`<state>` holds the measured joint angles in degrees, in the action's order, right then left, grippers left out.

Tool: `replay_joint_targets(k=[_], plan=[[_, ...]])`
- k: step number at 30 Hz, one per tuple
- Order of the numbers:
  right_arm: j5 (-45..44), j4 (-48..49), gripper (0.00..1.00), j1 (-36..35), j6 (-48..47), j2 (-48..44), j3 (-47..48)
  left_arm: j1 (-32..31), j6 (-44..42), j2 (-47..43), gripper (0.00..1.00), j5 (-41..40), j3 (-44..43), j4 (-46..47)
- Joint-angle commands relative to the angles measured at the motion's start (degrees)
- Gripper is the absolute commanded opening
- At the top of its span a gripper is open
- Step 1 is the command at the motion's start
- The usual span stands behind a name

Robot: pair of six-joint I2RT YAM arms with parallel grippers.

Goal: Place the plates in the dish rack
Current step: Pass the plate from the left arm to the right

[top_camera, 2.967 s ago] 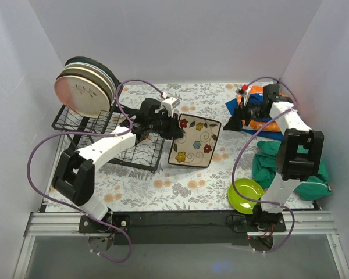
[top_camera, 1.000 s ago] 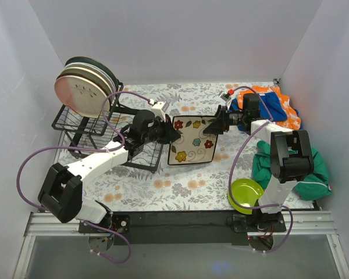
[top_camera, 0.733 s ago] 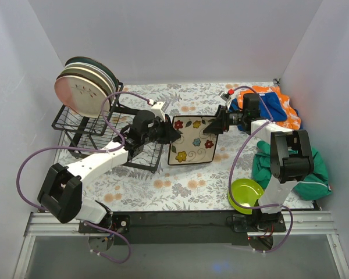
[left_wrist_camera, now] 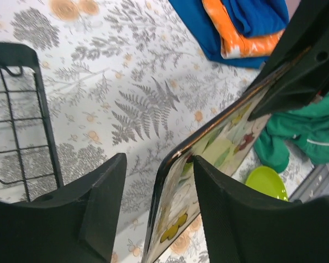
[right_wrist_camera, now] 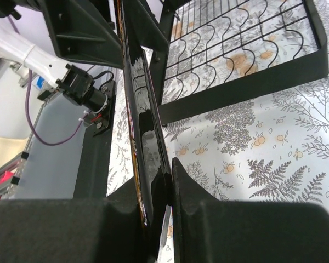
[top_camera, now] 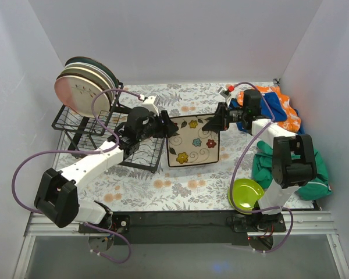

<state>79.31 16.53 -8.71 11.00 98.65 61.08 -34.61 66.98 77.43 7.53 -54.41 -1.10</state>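
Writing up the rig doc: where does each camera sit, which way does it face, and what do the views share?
Top external: above and behind the robot, looking down on the table; left arm and right arm in full, dish rack, square flowered plate.
Left wrist: looking along the open left gripper, astride the plate's edge, toward the right gripper.
Right wrist: facing back past its jaws, clamped on the plate, toward the rack.
Shared: both wrist views show the plate edge-on.

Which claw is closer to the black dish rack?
Left. The left claw sits beside the dish rack's right end, open around the square flowered plate's edge. The right claw grips that plate's opposite edge, farther off.
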Motion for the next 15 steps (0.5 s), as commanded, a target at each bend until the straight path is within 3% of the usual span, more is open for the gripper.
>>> replay_joint_targets(k=[1, 7, 10, 15], plan=[[0.1, 1.1, 0.01, -0.3, 6.5, -6.3, 3.5, 0.2, -2.6, -4.0, 0.55, -5.4, -5.2, -1.6], [-4.4, 1.1, 0.01, -0.3, 9.9, -9.3, 3.5, 0.2, -6.4, -6.0, 0.61, -9.0, -10.6, -7.7], [-6.4, 1.3, 0.01, -0.7, 11.4, -11.3, 4.0, 0.2, -9.1, -7.0, 0.70, -12.4, -16.2, -12.3], [-8.7, 1.4, 0.01, -2.0, 13.9, -13.0, 6.6, 0.2, -12.8, -7.6, 0.73, -17.1, -30.1, -21.9]])
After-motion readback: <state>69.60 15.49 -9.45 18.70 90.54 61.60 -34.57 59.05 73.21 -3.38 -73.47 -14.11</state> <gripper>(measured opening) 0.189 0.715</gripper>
